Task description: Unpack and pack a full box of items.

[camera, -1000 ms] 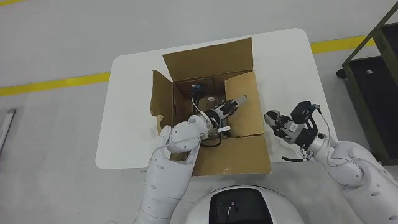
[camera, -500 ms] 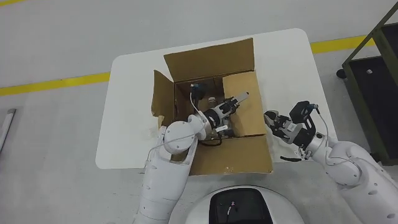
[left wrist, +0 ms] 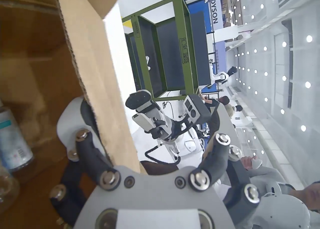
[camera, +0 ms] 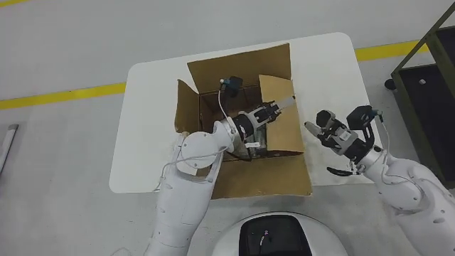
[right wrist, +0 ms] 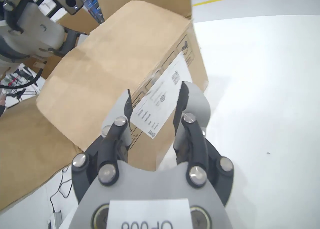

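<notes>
Cardboard box point(camera: 242, 67) sits open on the counter point(camera: 334, 64), a bottle point(left wrist: 13, 137) inside. Left hand point(camera: 276, 107), spread wide, straddles its right flap point(camera: 288, 131), likely to push it clear; right hand point(right wrist: 156, 94), also spread, hovers beside the outer wall.

Bright, even overhead lighting all round. The rows of ceiling spots point(left wrist: 284, 44) blow out to pure white in the left wrist view. The white table point(camera: 146, 128) glares a bit, while the inside of the box point(camera: 238, 67) sits in shade. Both wrist views bend hard towards the edges.
</notes>
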`<state>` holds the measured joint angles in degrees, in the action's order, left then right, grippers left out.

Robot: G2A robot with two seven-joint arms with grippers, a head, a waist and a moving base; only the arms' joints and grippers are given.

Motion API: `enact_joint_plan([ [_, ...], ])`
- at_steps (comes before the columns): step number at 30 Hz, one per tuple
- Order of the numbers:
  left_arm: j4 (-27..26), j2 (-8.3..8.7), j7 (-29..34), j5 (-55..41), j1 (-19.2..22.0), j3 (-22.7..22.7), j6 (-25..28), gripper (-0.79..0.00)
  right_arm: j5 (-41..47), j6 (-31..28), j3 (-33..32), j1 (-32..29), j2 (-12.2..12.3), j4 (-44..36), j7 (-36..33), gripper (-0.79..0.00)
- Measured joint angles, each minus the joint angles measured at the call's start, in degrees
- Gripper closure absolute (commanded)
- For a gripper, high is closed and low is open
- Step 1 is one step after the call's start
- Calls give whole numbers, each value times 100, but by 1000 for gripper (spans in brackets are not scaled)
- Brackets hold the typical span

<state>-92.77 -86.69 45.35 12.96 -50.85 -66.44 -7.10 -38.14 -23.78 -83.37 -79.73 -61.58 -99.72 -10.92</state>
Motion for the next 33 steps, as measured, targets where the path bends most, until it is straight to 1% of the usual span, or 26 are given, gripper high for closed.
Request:
enact_joint_plan([
  [2, 0, -19, -71, 36, 120, 150, 84, -785, 341, 121, -181, -72, 3, -47, 9, -785],
  [3, 20, -35, -93, 45, 196, 268, 141, -785, 610, 177, -308, -126, 4, -66, 13, -705],
  [4, 41, -49, -106, 39, 254, 360, 177, -785, 831, 211, -406, -168, 5, -75, 15, -665],
  [5, 63, -63, -112, 41, 316, 459, 222, -785, 1059, 238, -510, -209, 6, -77, 18, -536],
  [6, 98, -83, -118, 56, 399, 597, 285, -785, 1371, 258, -653, -259, 8, -69, 21, -385],
  [7, 131, -100, -128, 52, 456, 698, 319, -785, 1603, 264, -759, -293, 10, -55, 19, -345],
  [8, 166, -118, -146, 31, 506, 797, 335, -785, 1822, 268, -866, -324, 12, -35, 13, -326],
  [10, 255, -164, -190, -83, 598, 1009, 339, -785, 2270, 273, -1100, -389, 19, 24, -32, -323],
  [11, 301, -186, -189, -194, 623, 1081, 331, -785, 2409, 273, -1187, -406, 24, 48, -77, -305],
  [13, 446, -225, -179, -483, 680, 1203, 305, -785, 2569, 280, -1371, -425, 40, 93, -189, -277],
  [15, 590, -240, -161, -388, 772, 1323, 322, -785, 2702, 269, -1484, -436, 47, 100, -266, -274],
  [18, 707, -257, -182, -353, 825, 1402, 316, -785, 2808, 252, -1554, -415, 55, 72, -424, -231],
  [22, 792, -262, -132, -270, 866, 1492, 278, -785, 2833, 237, -1534, -267, 68, 41, -698, -215],
  [24, 819, -264, -130, -257, 864, 1520, 270, -785, 2752, 240, -1452, -130, 71, 21, -820, -185],
  [32, 853, -266, -88, -265, 872, 1569, 295, -785, 2479, 174, -994, 398, 70, 29, -1274, -234],
  [33, 854, -264, -67, -241, 879, 1580, 294, -785, 2447, 193, -929, 451, 67, 46, -1308, -252],
])
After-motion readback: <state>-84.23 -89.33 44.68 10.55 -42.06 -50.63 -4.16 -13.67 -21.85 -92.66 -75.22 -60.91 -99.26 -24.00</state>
